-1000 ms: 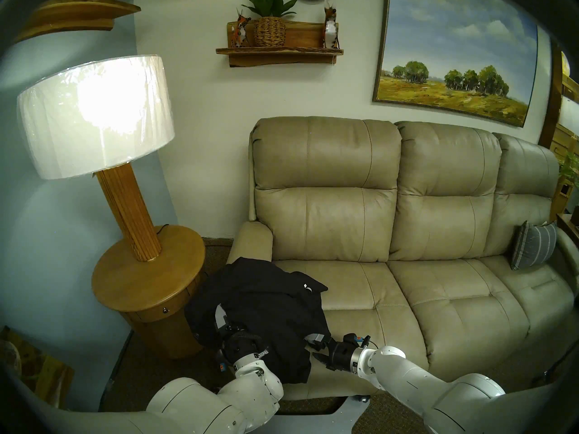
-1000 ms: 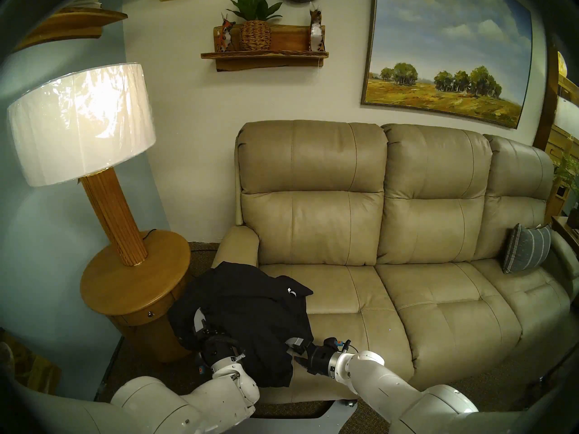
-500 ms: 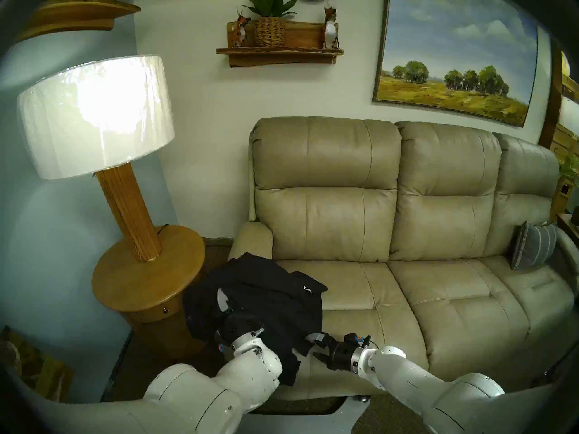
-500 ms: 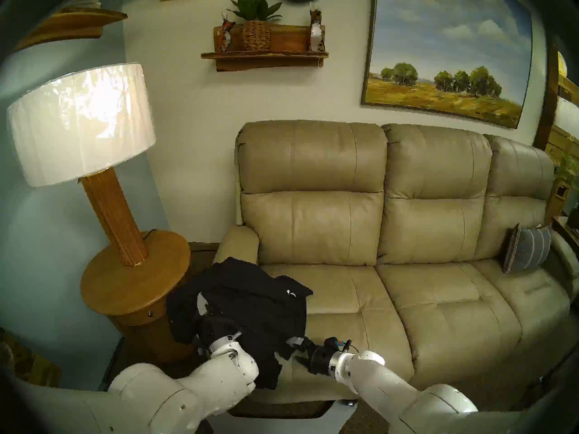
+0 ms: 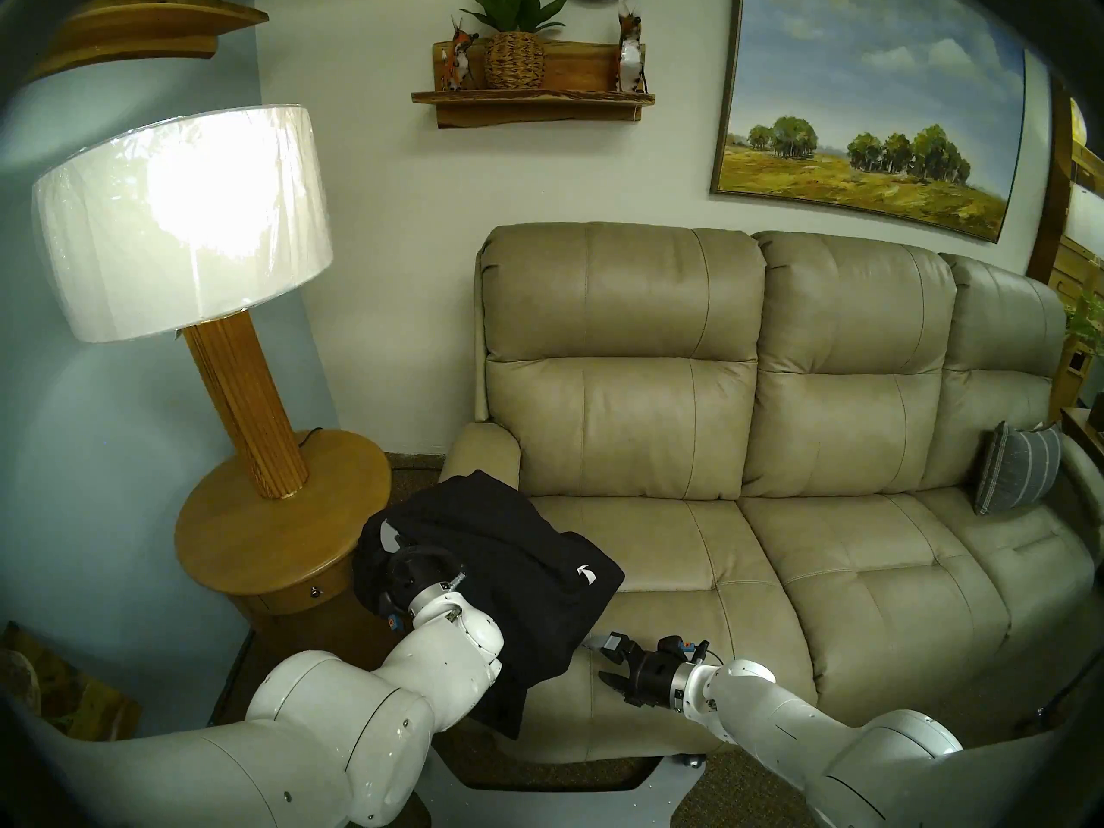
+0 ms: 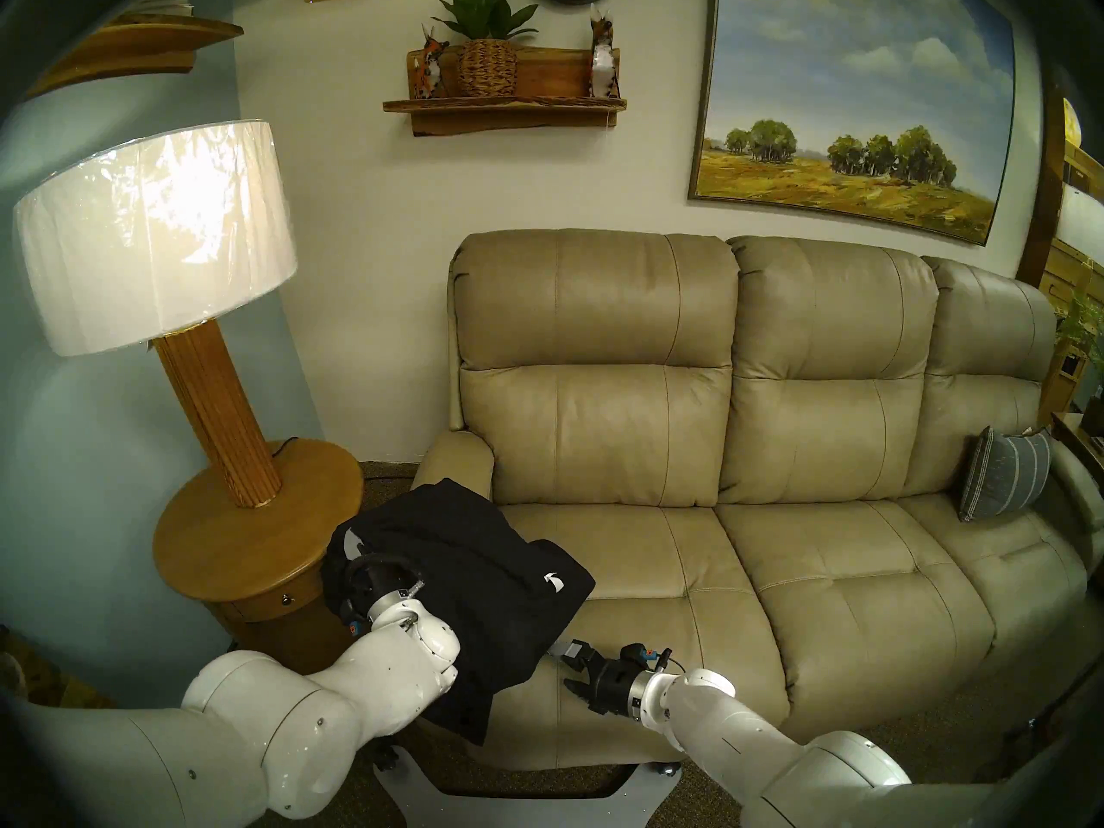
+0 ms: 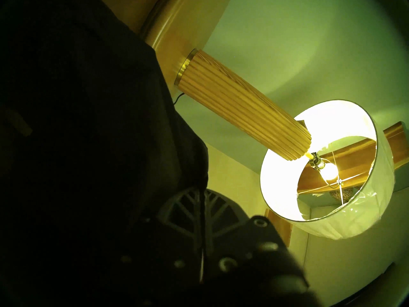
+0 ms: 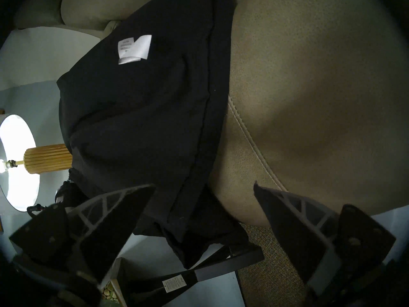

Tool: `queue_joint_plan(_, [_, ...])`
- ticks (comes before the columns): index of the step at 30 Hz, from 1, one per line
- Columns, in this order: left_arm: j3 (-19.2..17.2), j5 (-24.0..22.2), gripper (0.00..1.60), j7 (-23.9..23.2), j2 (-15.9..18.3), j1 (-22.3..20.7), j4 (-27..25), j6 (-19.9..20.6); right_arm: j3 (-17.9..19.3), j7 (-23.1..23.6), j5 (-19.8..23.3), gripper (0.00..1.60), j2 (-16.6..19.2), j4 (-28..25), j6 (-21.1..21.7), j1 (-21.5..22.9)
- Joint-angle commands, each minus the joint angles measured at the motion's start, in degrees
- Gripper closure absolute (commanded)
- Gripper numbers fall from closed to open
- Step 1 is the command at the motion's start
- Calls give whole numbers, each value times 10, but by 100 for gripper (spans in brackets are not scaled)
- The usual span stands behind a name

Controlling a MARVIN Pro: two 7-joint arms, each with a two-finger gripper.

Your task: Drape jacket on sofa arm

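Note:
The black jacket (image 5: 496, 576) lies over the front part of the beige sofa arm (image 5: 484, 450) and spills onto the left seat cushion, its lower end hanging down the sofa's front. Its pale brand label (image 5: 588, 573) faces up. My left gripper (image 5: 391, 540) is shut on the jacket's left edge, beside the arm's outer side; fabric wraps its fingers (image 7: 192, 211). My right gripper (image 5: 600, 659) is open and empty just above the seat's front edge, right of the jacket's hem (image 8: 199, 144). The white tag (image 8: 132, 48) shows in the right wrist view.
A round wooden side table (image 5: 239, 546) with a tall lit lamp (image 5: 179, 223) stands close to the left of the sofa arm. A grey striped pillow (image 5: 1015, 468) leans at the sofa's far right. Brown carpet (image 8: 265, 266) lies below the seat front.
My left gripper has moved up and back-left with the jacket, pulling it smoother over the sofa arm. The hem has slid out from between my right fingers. The right arm has stayed put.

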Motion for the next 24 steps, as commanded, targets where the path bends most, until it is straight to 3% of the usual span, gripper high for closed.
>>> queue_joint_plan(1, [0,0,16,21,1,-21,-7,-19,-1,4,-2,0,-2,5,-2,10])
queue_joint_plan(2, [1,0,0,17,-1,-16,-7,-19,-1,3,-2,0,-2,6,-2,10])
queue_joint_plan(7, [-2,-4,0,-1,-8,1,-9,-18,0,1,-1,0,-2,7,-3,10])
queue_joint_plan(16, [-1,-8,0,-24,-40,81,20,-34,1,1,-1,0,-2,10,-5,9])
queue_joint_plan(24, [4,-4,0,-62,-32,120,31,-46,0,1,-1,0,-6,10,-5,9])
